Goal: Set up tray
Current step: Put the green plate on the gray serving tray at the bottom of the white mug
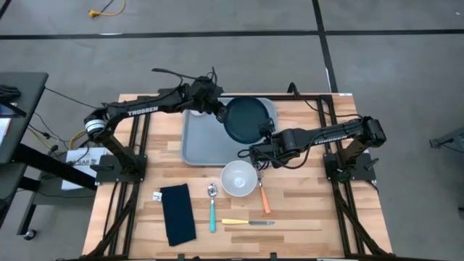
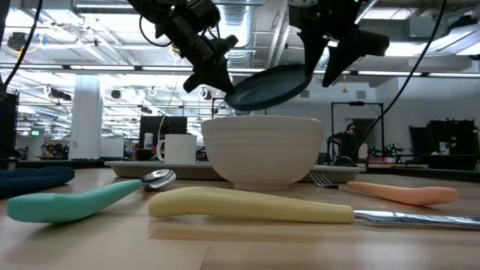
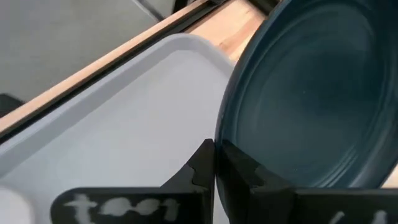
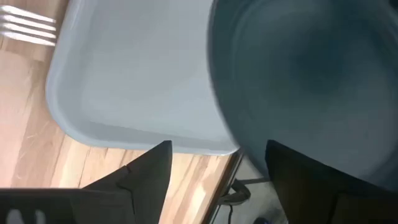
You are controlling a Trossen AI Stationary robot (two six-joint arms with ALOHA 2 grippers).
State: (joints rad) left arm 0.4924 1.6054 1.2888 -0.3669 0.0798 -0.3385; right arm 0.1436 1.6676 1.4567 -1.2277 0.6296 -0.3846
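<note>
My left fingers (image 3: 214, 168) are clamped on the thin rim of a dark teal round plate (image 1: 245, 119), glossy with faint concentric rings, holding it tilted in the air above the tray (image 1: 199, 141). The tray, a smooth light grey-blue rectangle with rounded corners and a low raised rim, lies flat on the far middle of the pale wood-plank bench (image 1: 304, 217). My right fingers (image 4: 214, 165) are spread apart beside the plate's near edge, gripping nothing. In front of the tray stand a ribbed white bowl (image 1: 238, 177), a teal-handled spoon (image 1: 212, 206), a yellow-handled knife (image 1: 246, 222), an orange-handled fork (image 1: 263, 194) and a dark folded napkin (image 1: 177, 213).
</note>
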